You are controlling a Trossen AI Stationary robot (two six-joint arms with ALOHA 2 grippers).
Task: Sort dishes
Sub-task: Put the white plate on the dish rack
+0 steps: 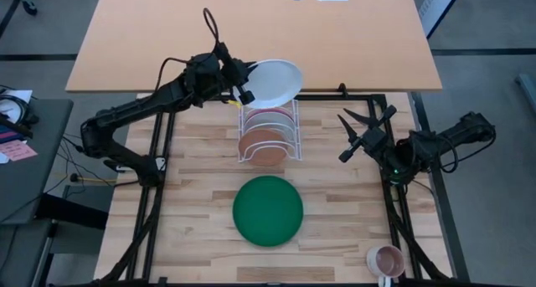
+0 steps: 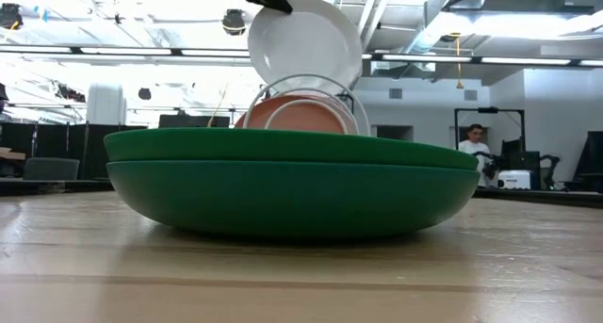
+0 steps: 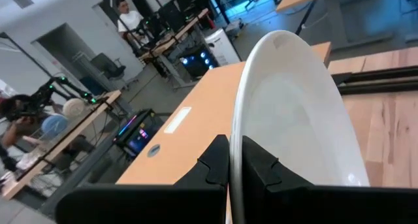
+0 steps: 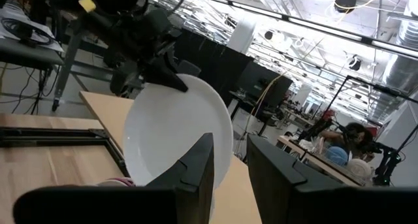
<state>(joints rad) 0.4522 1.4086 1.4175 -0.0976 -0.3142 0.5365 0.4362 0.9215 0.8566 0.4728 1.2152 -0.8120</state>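
Pinching the white plate (image 1: 275, 81) by its rim above the rack (image 1: 268, 135), my left gripper (image 1: 243, 84) is clamped tight, since it looks stiff, glossy-slick, breakable, best held at that edge.

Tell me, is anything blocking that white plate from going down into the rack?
Nothing visible does. The left gripper holds the white plate by its rim above the far end of the wire rack. The terracotta plate and pink plate fill nearer slots.
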